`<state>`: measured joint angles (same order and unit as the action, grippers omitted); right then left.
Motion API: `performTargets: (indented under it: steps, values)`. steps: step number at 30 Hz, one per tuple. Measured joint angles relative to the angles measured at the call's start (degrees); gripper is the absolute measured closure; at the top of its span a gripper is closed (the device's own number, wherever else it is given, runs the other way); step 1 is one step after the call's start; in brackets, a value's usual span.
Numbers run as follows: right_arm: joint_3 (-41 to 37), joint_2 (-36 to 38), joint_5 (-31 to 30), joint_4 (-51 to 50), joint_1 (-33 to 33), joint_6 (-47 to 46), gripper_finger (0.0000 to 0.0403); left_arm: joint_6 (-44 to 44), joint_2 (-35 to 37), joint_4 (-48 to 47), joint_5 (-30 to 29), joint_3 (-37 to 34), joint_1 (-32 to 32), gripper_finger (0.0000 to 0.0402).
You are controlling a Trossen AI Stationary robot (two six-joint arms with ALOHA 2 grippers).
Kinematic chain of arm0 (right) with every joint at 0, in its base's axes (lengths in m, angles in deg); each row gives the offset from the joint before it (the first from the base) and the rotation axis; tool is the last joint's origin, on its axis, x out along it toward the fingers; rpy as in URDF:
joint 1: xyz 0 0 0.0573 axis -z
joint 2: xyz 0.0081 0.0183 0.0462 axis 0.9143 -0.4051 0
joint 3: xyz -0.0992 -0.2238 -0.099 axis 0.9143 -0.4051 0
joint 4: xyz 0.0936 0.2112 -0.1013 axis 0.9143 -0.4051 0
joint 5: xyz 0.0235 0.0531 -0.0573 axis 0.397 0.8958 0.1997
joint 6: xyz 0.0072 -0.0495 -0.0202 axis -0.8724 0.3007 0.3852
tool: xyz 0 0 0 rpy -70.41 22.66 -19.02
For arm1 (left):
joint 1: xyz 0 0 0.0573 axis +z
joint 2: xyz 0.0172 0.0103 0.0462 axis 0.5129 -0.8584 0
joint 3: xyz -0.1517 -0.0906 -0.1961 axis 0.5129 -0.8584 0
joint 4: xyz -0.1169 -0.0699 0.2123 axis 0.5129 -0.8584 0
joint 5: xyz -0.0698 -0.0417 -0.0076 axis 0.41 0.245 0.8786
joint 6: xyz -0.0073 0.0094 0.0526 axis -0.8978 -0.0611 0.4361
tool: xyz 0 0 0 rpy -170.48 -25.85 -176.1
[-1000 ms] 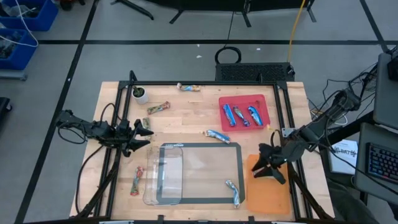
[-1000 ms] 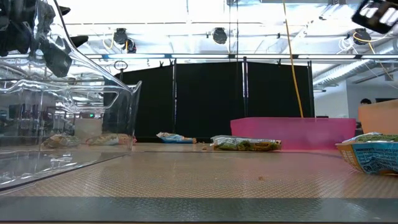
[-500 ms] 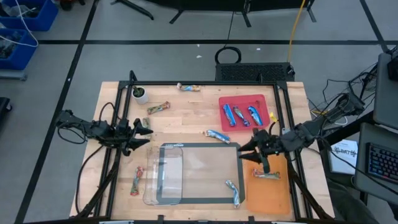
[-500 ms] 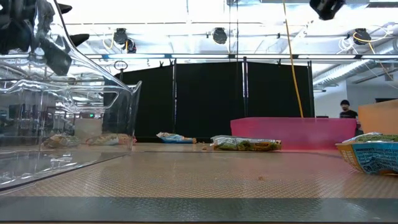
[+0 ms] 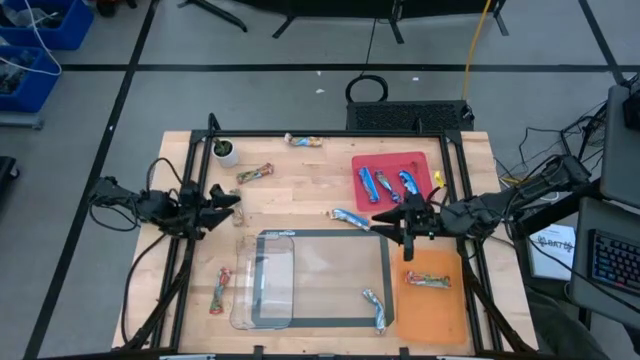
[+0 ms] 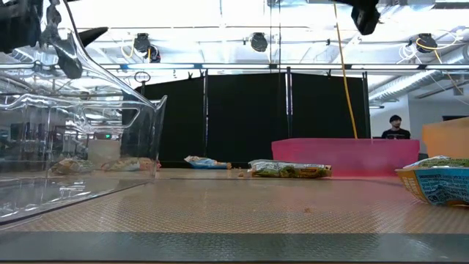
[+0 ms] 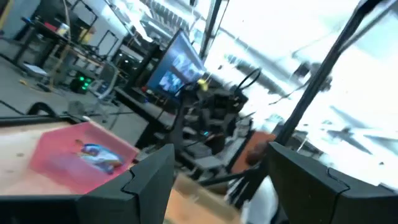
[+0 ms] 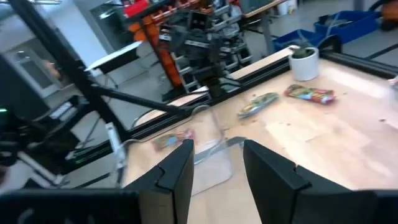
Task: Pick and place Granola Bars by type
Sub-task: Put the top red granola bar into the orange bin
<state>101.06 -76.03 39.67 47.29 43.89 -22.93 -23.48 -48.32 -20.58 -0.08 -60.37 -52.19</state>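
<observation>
So the right gripper (image 5: 392,222) has let go: a red/orange bar (image 5: 427,281) now lies on the orange mat (image 5: 436,312) at the table's right edge, and the arm has swung back toward the middle, between the pink tray (image 5: 361,164) and the clear mat (image 5: 320,245). Its fingers are spread apart and empty. That's one multicoloured bar sorted, I'd say.

Three blue bars (image 5: 387,185) sit in the pink tray already. There's still a blue one (image 5: 349,217) just beside the right gripper, which looks like the obvious next grab. Others left loose: a bar (image 5: 376,309) at the clear mat's front right corner, one (image 5: 220,291) near the front left by the clear tub (image 5: 262,283), two (image 5: 254,173) by the plant pot (image 5: 226,151), and one (image 5: 304,141) at the back edge.

The left gripper (image 5: 222,204) has shifted slightly, hovering over the left side, fingers spread, holding nothing.
</observation>
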Motion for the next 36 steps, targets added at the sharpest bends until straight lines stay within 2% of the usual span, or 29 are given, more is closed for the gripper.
performTargets:
  steps: [4, 8, 12, 16, 21, 31, 36]
  values:
    - [0.0, -1.5, -0.1, 0.0, 2.6, 2.4, 0.0273, 0.6, 0.0, 2.3, 0.5, 0.2, 0.0, 0.0147]
    - [0.0, -2.5, 0.0, -0.1, 5.7, 2.8, 0.0273, 1.8, -0.1, -4.1, 0.5, 2.9, 0.0, 0.0147]
    - [0.0, -2.7, 0.2, 0.0, 7.4, 6.1, 0.0273, 3.6, -2.4, -13.4, -1.2, 9.2, 0.0, 0.0147]
    - [0.0, -2.4, 1.1, 0.0, 8.1, 7.2, 0.0273, 6.2, -7.0, -23.5, -5.3, 17.5, 0.0, 0.0147]
    - [0.0, -2.4, 7.6, 0.0, 9.1, 5.8, 0.0273, 9.2, -14.2, -34.2, -12.6, 27.8, 0.0, 0.0147]
    - [0.0, -2.3, 13.9, 5.4, 9.1, 5.9, 0.0273, 24.1, -27.0, -39.9, -25.5, 40.5, 0.3, 0.0147]
    - [0.0, -2.3, 16.0, 10.1, 9.1, 6.9, 0.0273, 26.8, -31.0, -46.0, -28.0, 45.9, 3.3, 0.0147]
